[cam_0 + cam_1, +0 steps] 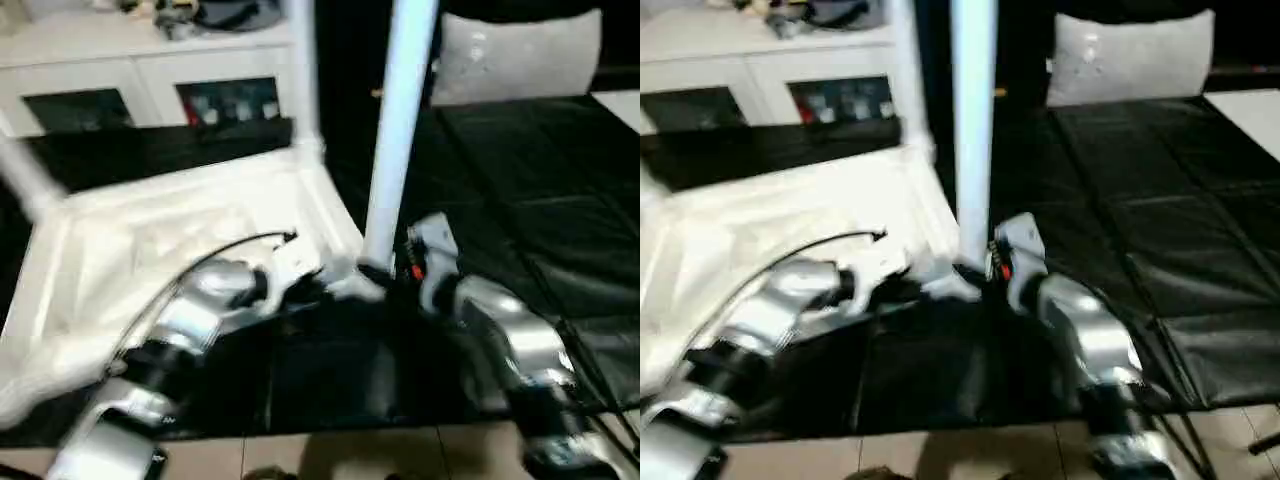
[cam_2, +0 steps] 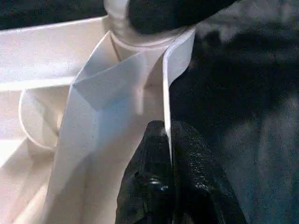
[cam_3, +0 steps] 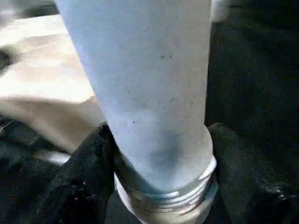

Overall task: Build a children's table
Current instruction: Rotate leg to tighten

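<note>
Left eye view showed us the white tabletop (image 1: 170, 250) lying upside down on the black mat (image 1: 520, 200), its ribbed underside facing up and its near right corner just in front of our two grippers. A white tubular leg (image 1: 398, 130) stood upright at that corner, its lower end close to the corner socket. Another leg (image 1: 303, 70) rose from the far right corner of the tabletop, and a third (image 1: 25, 180) leaned at the far left corner.

In the left wrist view our left gripper (image 2: 172, 144) was closed on the raised rim (image 2: 175, 65) of the tabletop, one black finger on each side of the thin wall, near the round corner socket (image 2: 135, 44).

In the right wrist view our right gripper (image 3: 161, 177) clasped the upright leg near its threaded end (image 3: 163, 200), with a black finger (image 3: 84, 177) pressed on either side of the tube.

Beyond the mat, a grey cushion (image 1: 515, 55) stood at the far right. A white cabinet (image 1: 140, 65) with dark glass doors stood at the far left. Pale floor tiles (image 1: 340, 455) ran along the near edge of the mat.
</note>
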You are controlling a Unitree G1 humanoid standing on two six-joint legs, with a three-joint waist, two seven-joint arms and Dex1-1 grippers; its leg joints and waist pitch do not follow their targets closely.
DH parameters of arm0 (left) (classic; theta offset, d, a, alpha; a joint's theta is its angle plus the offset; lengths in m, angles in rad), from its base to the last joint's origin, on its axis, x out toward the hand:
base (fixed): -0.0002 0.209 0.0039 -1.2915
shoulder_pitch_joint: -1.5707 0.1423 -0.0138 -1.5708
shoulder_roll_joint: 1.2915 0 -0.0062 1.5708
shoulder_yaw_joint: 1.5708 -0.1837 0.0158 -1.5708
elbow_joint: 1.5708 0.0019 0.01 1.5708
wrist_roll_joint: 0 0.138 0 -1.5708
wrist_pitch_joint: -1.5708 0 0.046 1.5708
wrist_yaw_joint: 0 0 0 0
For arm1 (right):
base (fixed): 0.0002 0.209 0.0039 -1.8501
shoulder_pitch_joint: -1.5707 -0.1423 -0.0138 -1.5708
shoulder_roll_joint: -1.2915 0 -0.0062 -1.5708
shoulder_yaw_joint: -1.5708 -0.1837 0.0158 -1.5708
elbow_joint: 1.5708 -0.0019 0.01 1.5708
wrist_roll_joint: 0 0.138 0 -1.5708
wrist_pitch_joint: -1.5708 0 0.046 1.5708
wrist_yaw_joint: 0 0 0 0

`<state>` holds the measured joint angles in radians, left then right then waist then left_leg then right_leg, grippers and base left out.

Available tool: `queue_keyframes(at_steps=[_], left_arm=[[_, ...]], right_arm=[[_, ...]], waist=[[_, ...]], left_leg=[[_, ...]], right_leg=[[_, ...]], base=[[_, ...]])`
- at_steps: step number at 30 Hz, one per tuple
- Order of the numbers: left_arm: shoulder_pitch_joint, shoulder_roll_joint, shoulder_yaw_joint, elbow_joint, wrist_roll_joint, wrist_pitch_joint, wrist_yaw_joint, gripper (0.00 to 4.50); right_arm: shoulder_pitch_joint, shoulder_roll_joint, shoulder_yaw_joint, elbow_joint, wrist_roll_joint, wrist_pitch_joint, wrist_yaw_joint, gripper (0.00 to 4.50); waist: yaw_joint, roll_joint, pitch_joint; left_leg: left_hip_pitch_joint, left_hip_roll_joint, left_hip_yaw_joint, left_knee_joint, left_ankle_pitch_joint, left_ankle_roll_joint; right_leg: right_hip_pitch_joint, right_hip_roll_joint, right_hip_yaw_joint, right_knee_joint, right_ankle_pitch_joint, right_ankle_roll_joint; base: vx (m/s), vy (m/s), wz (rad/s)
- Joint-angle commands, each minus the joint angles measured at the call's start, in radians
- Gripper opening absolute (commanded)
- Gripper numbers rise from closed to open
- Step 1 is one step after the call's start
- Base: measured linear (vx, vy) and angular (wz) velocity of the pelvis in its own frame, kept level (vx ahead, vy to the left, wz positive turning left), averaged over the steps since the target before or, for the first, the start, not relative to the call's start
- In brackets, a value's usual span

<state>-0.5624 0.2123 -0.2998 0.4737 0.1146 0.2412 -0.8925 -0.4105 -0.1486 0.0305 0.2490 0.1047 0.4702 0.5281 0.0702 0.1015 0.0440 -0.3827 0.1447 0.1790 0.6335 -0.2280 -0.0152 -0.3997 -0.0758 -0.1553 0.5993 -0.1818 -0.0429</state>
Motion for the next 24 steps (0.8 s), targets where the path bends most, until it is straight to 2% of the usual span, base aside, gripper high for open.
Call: queue_keyframes(at_steps=[1, 2, 5, 6, 8, 10, 11, 14, 15, 20, 21, 22, 23, 24], left_arm=[[-0.043, -0.071, -0.048, -0.043, -0.01, -0.016, 0.026, 0.0], [-0.05, -0.07, -0.051, -0.036, -0.003, -0.018, 0.031, 0.0], [-0.059, -0.056, -0.051, -0.038, 0.016, -0.006, 0.044, 0.0], [-0.059, -0.053, -0.05, -0.038, 0.019, -0.007, 0.044, 0.0], [-0.055, -0.037, -0.047, -0.041, 0.024, -0.007, 0.039, 0.0], [-0.051, -0.024, -0.046, -0.041, 0.027, -0.011, 0.032, 0.0], [-0.047, -0.013, -0.045, -0.041, 0.031, -0.013, 0.028, 0.0], [-0.044, 0.014, -0.041, -0.028, 0.034, -0.045, 0.012, 0.0], [-0.044, 0.023, -0.04, -0.021, 0.032, -0.061, 0.006, 0.0], [-0.042, 0.063, -0.042, 0.003, 0.003, -0.116, -0.075, 0.0], [-0.039, 0.083, -0.05, 0.006, -0.01, -0.145, -0.123, 0.0], [-0.039, 0.083, -0.05, 0.006, -0.01, -0.145, -0.123, 0.0], [-0.031, 0.113, -0.066, 0.001, -0.027, -0.185, -0.2, 0.0], [-0.03, 0.115, -0.068, 0.0, -0.028, -0.188, -0.206, 0.0]], right_arm=[[-0.02, 0.062, 0.056, 0.011, 0.013, -0.016, -0.012, 3.25], [-0.015, 0.062, 0.054, 0.005, 0.02, -0.02, -0.007, 3.42], [0.004, 0.057, 0.045, -0.021, 0.023, -0.01, -0.008, 3.61], [0.007, 0.055, 0.043, -0.024, 0.023, -0.009, -0.008, 3.83], [0.014, 0.045, 0.026, -0.033, 0.025, -0.004, -0.011, 3.89], [0.021, 0.036, 0.016, -0.043, 0.031, -0.003, -0.004, 3.93], [0.027, 0.026, 0.009, -0.054, 0.039, -0.004, 0.005, 4.25], [0.047, -0.025, 0.007, -0.081, 0.053, -0.008, 0.061, 4.43], [0.054, -0.047, 0.009, -0.088, 0.056, -0.007, 0.084, 4.43], [0.079, -0.151, 0.004, -0.122, 0.092, -0.037, 0.237, 4.43], [0.083, -0.192, 0.013, -0.125, 0.093, -0.078, 0.297, 4.43], [0.083, -0.192, 0.013, -0.125, 0.093, -0.078, 0.297, 4.43], [0.08, -0.235, 0.028, -0.115, 0.089, -0.124, 0.365, 4.43], [0.08, -0.238, 0.029, -0.114, 0.089, -0.128, 0.371, 4.43]], waist=[[0.005, -0.005, -0.072], [0.005, -0.006, -0.073], [0.008, -0.003, -0.072], [0.008, -0.002, -0.072], [0.011, 0.0, -0.071], [0.013, -0.002, -0.07], [0.012, -0.001, -0.07], [0.017, -0.002, -0.071], [0.018, -0.008, -0.071], [0.027, -0.007, -0.072], [0.027, -0.002, -0.071], [0.028, -0.004, -0.071], [0.03, 0.001, -0.072], [0.03, -0.002, -0.072]], left_leg=[[0.007, 0.101, -0.056, -0.077, -0.081, 0.054], [0.005, 0.101, -0.057, -0.076, -0.066, 0.069], [0.006, 0.104, -0.057, -0.076, -0.071, 0.087], [0.008, 0.105, -0.057, -0.076, -0.077, 0.087], [0.009, 0.105, -0.058, -0.078, -0.089, 0.081], [0.01, 0.105, -0.057, -0.079, -0.102, 0.077], [0.009, 0.105, -0.058, -0.08, -0.105, 0.073], [0.009, 0.106, -0.057, -0.078, -0.102, 0.076], [0.009, 0.106, -0.057, -0.079, -0.096, 0.079], [0.008, 0.105, -0.055, -0.074, -0.086, 0.101], [0.008, 0.106, -0.055, -0.075, -0.091, 0.102], [0.009, 0.105, -0.054, -0.074, -0.096, 0.102], [0.008, 0.105, -0.056, -0.074, -0.097, 0.099], [0.007, 0.105, -0.055, -0.074, -0.101, 0.099]], right_leg=[[0.064, -0.122, 0.085, -0.081, -0.19, -0.118], [0.066, -0.121, 0.085, -0.076, -0.158, -0.122], [0.064, -0.121, 0.084, -0.076, -0.153, -0.121], [0.063, -0.12, 0.084, -0.078, -0.161, -0.118], [0.063, -0.121, 0.084, -0.078, -0.173, -0.116], [0.064, -0.122, 0.085, -0.081, -0.19, -0.111], [0.064, -0.122, 0.085, -0.081, -0.193, -0.111], [0.063, -0.122, 0.087, -0.078, -0.18, -0.108], [0.065, -0.122, 0.086, -0.08, -0.177, -0.105], [0.064, -0.121, 0.084, -0.079, -0.183, -0.097], [0.062, -0.12, 0.084, -0.079, -0.19, -0.097], [0.06, -0.12, 0.083, -0.081, -0.196, -0.095], [0.062, -0.121, 0.083, -0.078, -0.185, -0.1], [0.062, -0.12, 0.082, -0.079, -0.181, -0.099]], base=[[0.0, 0.0, 0.0], [0.0, 0.0, 0.0], [0.0, 0.0, 0.0], [0.0, 0.0, 0.0], [0.0, 0.0, 0.0], [0.0, 0.0, 0.0], [0.0, 0.0, 0.0], [0.0, 0.0, 0.0], [0.0, 0.0, 0.0], [0.0, 0.0, 0.0], [0.0, 0.0, 0.0], [0.0, 0.0, 0.0], [0.0, 0.0, 0.0], [0.0, 0.0, 0.0]])
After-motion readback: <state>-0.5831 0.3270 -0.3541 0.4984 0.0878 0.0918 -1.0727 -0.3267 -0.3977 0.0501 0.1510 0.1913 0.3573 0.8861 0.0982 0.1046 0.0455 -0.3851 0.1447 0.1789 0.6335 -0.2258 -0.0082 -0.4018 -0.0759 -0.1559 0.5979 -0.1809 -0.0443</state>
